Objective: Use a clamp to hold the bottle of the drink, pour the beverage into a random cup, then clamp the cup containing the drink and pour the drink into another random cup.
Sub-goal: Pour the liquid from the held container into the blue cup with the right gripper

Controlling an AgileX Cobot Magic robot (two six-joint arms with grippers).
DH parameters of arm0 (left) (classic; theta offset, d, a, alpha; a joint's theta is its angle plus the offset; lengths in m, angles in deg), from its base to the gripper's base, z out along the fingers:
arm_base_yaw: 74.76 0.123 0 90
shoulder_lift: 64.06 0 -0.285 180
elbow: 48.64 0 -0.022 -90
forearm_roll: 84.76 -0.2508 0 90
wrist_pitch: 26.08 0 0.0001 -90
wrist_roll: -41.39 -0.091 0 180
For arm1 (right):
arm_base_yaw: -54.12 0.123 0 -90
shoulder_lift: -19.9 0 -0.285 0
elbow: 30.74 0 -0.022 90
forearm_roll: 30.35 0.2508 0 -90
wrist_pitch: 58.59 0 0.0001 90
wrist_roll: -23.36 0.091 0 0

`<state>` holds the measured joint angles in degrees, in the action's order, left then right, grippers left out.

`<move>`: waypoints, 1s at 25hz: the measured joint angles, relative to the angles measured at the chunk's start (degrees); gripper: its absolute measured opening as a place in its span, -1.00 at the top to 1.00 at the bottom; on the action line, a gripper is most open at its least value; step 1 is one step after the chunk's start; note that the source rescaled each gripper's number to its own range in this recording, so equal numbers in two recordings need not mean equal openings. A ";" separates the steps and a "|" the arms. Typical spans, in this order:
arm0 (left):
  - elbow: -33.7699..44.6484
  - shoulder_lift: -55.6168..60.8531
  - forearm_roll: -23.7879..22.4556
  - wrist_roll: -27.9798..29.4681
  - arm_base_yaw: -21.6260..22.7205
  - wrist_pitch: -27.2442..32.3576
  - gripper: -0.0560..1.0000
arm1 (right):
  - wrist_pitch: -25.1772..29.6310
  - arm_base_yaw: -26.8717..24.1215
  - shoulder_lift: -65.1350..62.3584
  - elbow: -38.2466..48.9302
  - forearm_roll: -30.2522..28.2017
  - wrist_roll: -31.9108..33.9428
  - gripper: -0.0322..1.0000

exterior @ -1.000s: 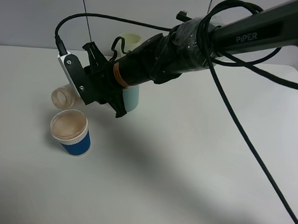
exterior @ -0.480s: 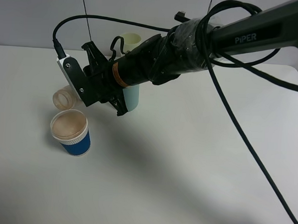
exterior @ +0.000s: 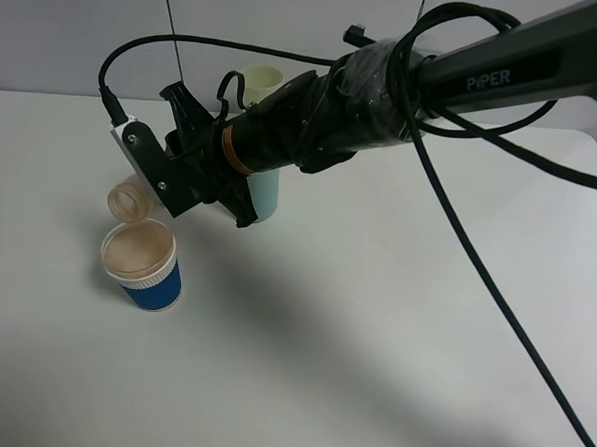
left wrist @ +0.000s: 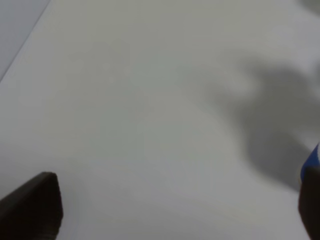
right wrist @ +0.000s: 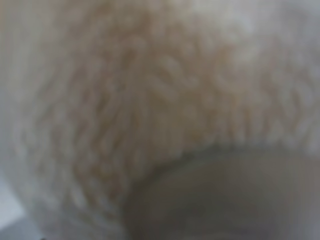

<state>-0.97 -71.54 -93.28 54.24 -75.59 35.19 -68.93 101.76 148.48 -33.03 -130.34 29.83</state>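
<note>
"PIPER"-marked arm [exterior: 548,54], tilted bottle [exterior: 129,199]

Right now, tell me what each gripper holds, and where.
Right gripper holds the bottle by its body, behind the neck; the exact spot is hidden. Left gripper is open and holds nothing.

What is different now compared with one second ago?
The right claw, holding the bottle, rolled a little, and the bottle's mouth sank slightly toward the blue cup. The blue cup, the light blue cup and the cream cup did not move.
</note>
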 joint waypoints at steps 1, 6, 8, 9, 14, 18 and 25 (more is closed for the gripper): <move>0.00 0.00 0.00 0.00 0.00 0.00 -0.78 | 0.00 0.00 0.00 0.00 0.00 0.00 0.91; 0.00 0.00 0.00 0.00 0.00 0.00 -0.78 | 1.62 0.37 0.00 0.00 0.00 0.00 0.91; 0.00 0.00 0.00 0.00 0.00 0.00 -0.78 | 1.80 0.37 0.00 0.00 0.00 -0.21 0.91; 0.00 0.00 0.00 0.00 0.00 0.00 -0.78 | 1.97 0.50 0.00 0.00 0.00 -0.24 0.91; 0.00 0.00 0.00 0.00 0.00 0.00 -0.78 | 2.57 0.95 0.00 0.00 0.05 -1.79 0.91; 0.00 0.00 0.00 0.00 0.00 0.00 -0.78 | 2.79 1.01 0.00 0.00 0.05 -2.59 0.91; 0.00 0.00 0.00 0.00 0.00 0.00 -0.78 | 3.01 1.01 0.00 0.00 0.05 -4.83 0.91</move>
<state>-0.97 -71.54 -93.28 54.24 -75.59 35.19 -65.92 102.77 148.48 -33.03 -130.29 25.00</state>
